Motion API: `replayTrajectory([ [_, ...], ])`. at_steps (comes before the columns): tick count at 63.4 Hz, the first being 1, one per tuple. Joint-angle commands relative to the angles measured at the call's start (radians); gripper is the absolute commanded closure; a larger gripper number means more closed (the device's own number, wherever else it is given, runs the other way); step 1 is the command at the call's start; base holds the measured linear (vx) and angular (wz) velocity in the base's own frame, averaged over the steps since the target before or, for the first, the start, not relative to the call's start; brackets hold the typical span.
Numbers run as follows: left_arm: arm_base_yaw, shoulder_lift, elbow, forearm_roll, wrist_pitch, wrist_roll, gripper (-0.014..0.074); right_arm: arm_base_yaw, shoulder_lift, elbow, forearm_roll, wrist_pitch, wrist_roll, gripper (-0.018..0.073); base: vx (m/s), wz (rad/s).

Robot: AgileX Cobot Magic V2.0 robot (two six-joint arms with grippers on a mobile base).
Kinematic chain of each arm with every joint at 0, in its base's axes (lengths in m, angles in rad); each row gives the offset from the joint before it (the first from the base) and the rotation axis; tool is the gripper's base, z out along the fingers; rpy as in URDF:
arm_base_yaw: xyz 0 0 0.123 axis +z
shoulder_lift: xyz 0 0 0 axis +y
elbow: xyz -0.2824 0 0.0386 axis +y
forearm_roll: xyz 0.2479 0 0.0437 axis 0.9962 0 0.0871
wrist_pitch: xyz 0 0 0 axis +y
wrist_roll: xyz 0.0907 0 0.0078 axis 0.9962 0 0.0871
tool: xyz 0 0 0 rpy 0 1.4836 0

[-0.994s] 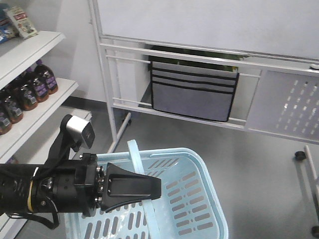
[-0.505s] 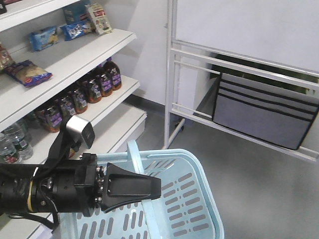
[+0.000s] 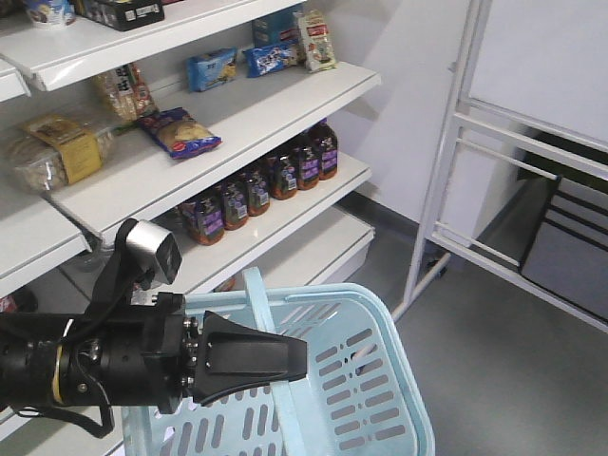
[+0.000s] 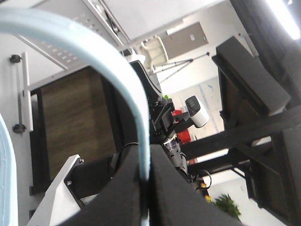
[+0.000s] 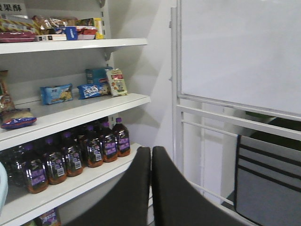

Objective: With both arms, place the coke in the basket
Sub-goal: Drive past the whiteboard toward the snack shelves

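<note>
Clamping basket (image 4: 106, 59) handle in left hand (image 4: 144, 174); right hand (image 5: 151, 149) pinched closed

Front camera sits above and behind the left arm (image 3: 57, 366), tilted down and forward, so you look over the left hand (image 3: 302, 359) onto the basket (image 3: 366, 375), with the shelves (image 3: 266, 104) off to the left and a white frame (image 3: 446, 152) to the right. Left wrist cam is super close, pointing up along the hand's fingers past the basket's hoop handle (image 4: 94, 52) into the room. Right wrist cam looks out roughly level over the right hand (image 5: 151, 150), farther from things. It shares the shelves, the dark bottles (image 5: 94, 148) and the white frame with the front view; the left wrist cam shares just the handle and hand
</note>
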Motion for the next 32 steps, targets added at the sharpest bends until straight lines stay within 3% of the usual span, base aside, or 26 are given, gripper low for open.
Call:
replayTrajectory([
  [1, -0.008, -0.031, -0.025, -0.077, -0.219, -0.001, 0.0603, -0.002, -0.015, 0.014, -0.01, -0.077, -0.002, 0.0564, 0.1, 0.4],
  [32, -0.008, -0.031, -0.025, -0.077, -0.219, -0.001, 0.0603, -0.002, -0.015, 0.014, -0.01, -0.077, -0.002, 0.0564, 0.1, 0.4],
])
